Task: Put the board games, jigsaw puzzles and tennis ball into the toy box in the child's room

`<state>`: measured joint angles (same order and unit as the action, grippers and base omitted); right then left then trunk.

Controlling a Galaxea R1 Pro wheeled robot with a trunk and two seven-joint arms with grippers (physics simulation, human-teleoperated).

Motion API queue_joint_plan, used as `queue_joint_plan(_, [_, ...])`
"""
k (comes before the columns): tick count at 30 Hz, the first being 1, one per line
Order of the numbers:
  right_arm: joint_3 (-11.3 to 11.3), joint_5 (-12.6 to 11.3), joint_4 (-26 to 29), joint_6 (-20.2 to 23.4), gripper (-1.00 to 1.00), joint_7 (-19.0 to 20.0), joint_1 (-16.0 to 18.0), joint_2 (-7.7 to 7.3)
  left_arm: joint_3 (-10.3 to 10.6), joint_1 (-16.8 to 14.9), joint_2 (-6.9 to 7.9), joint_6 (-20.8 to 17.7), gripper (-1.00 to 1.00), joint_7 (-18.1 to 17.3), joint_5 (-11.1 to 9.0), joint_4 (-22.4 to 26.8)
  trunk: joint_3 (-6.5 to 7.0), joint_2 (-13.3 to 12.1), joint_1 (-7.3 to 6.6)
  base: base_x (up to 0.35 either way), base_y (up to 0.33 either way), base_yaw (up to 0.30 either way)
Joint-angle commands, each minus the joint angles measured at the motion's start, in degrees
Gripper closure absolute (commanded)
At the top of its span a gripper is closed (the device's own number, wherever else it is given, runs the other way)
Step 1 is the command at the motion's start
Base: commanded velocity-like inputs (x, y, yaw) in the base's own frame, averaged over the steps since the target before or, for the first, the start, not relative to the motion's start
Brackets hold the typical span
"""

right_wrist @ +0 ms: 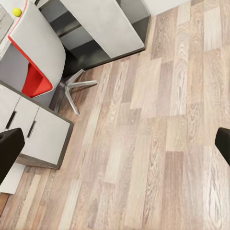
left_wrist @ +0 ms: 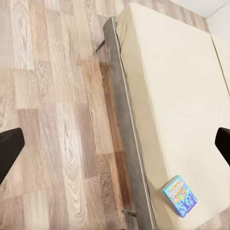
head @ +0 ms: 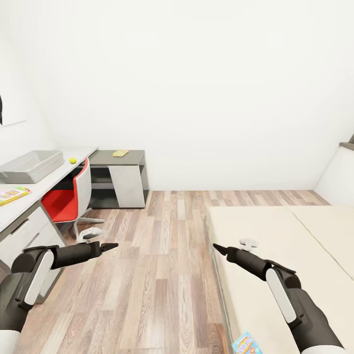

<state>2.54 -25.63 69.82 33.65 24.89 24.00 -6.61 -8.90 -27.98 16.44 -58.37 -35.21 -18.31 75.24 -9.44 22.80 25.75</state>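
A: Robot between table (head: 29,194) and bed (head: 295,255), both grippers wide and empty: left (head: 109,245), right (head: 219,248).

B: Transit step, it seems. Blue game (left_wrist: 180,195) lies near the bed's edge; tub (head: 30,165) and ball (head: 73,160) on the table. Next: reach the game.
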Motion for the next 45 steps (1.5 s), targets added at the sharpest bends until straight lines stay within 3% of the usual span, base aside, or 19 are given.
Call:
queue_joint_plan(1, [0.1, -0.3, 0.1, 0.5, -1.0, 0.1, 0.1, 0.02, -0.1, -0.1, 0.0, -0.2, -1.0, -0.4, 0.2, 0.0, -0.12, 0.1, 0.04, 0.0, 0.264, 0.0])
queue_joint_plan(18, [-0.2, -0.2, 0.1, 0.5, -1.0, 0.1, 0.1, 0.02, -0.1, -0.1, 0.01, -0.2, -1.0, -0.4, 0.2, 0.0, -0.11, 0.1, 0.04, 0.0, 0.271, -0.029])
queue_joint_plan(45, [0.1, -0.3, 0.1, 0.5, -1.0, 0.1, 0.1, 0.03, -0.2, -0.1, 0.01, -0.2, -1.0, -0.4, 0.1, 0.0, 0.46, 0.1, 0.04, 0.092, 0.173, -0.263])
